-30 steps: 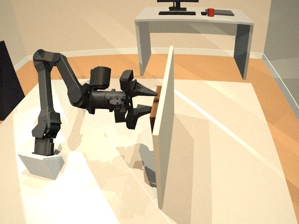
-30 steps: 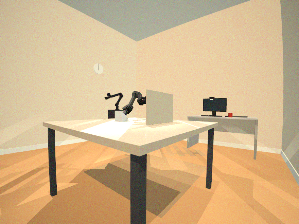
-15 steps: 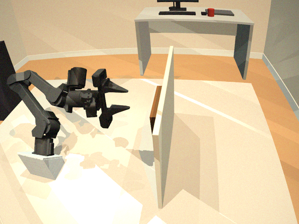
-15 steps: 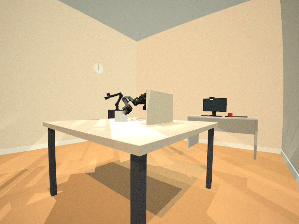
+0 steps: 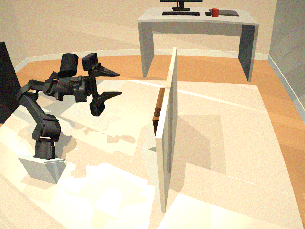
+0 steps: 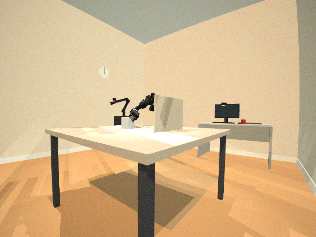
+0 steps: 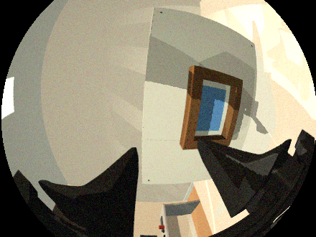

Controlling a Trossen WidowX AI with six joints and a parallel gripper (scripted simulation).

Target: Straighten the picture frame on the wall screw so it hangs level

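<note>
The brown picture frame (image 5: 158,105) (image 7: 191,108) with a blue picture hangs on the upright pale panel (image 5: 174,98) (image 7: 163,108) (image 6: 173,112). In the wrist view its upper edge, on the left, runs slightly slanted to the panel's edge, a little closer at the desk end; lens distortion leaves the exact tilt unclear. My gripper (image 5: 120,83) (image 7: 168,149) is open and empty, its fingers one above the other, back from the panel and clear of the frame. The screw and notched strip are hidden. The panel hides the frame in the exterior view.
The panel stands on the table (image 6: 114,139) in front of the arm's base (image 5: 41,167). A second arm (image 6: 125,104) stands behind. A desk (image 5: 197,18) (image 6: 236,132) beyond the table carries a monitor (image 6: 227,111), a keyboard (image 5: 180,13) and a red cup (image 5: 215,12) (image 6: 243,121).
</note>
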